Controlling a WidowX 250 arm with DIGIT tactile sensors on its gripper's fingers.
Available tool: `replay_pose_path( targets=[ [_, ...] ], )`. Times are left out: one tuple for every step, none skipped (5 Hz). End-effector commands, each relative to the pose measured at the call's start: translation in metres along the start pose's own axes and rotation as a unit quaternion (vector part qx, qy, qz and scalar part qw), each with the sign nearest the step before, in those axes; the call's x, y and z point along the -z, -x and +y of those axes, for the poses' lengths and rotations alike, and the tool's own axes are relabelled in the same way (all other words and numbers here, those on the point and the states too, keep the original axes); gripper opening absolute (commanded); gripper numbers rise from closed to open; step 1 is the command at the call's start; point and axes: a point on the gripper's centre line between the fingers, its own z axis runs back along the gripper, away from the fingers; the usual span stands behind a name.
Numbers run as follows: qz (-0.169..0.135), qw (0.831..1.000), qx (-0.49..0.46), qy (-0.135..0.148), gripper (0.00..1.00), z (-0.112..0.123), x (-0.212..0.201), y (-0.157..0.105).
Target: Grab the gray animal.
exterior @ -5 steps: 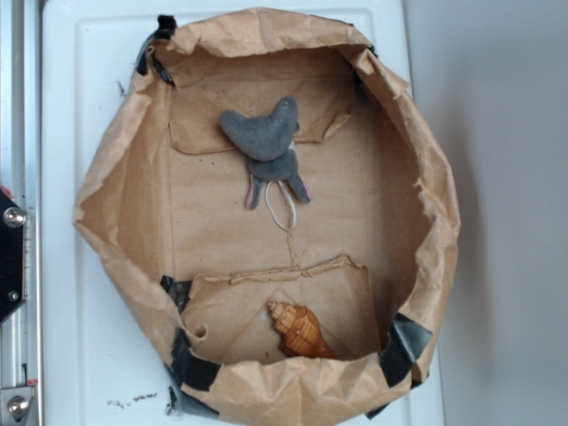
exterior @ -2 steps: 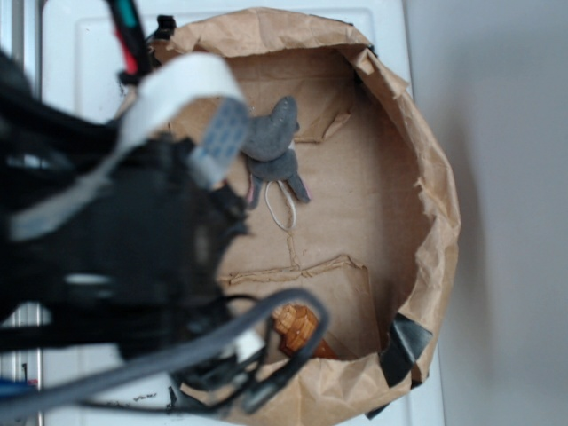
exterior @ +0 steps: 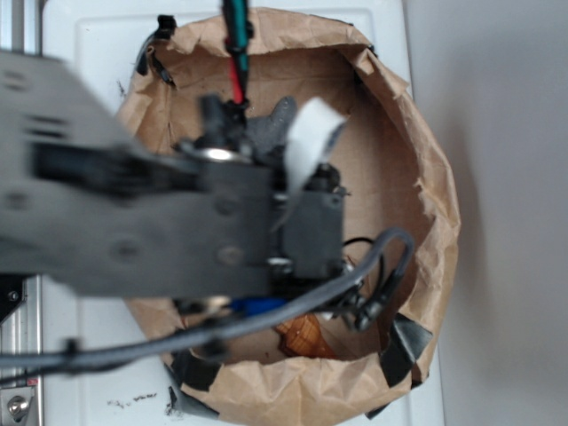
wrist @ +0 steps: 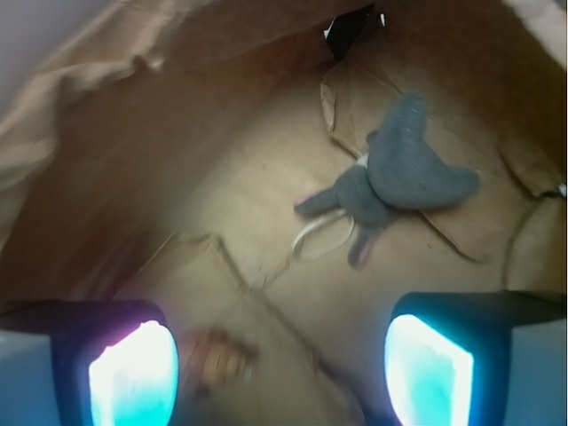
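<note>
Wrist view shows crumpled brown paper bag [wrist: 133, 169] walls around me, creased and matte. On its floor lies the gray animal [wrist: 399, 177], soft plush with a white string loop. My gripper [wrist: 280, 364] hangs wide apart, empty.

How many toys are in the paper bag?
2. The gray animal lies on the bag floor, ahead of the open gripper. The seashell sits near the bag's front edge. The arm may hide more.
</note>
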Motion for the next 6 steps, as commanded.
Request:
replay_pose_path(
  targets=[
    [-0.029, 0.997, -0.056, -0.035, 1.0, 0.06, 0.016, -0.039],
    [-0.029, 0.997, -0.056, -0.035, 1.0, 0.06, 0.016, -0.039],
    [-0.029, 0.997, -0.056, -0.035, 1.0, 0.06, 0.016, -0.039],
    [-0.029, 0.997, -0.056, -0.035, 1.0, 0.06, 0.016, -0.039],
    [-0.029, 0.997, -0.056, -0.035, 1.0, 0.06, 0.016, -0.039],
    [-0.06, 0.994, -0.085, -0.023, 1.0, 0.047, 0.037, -0.05]
  ],
)
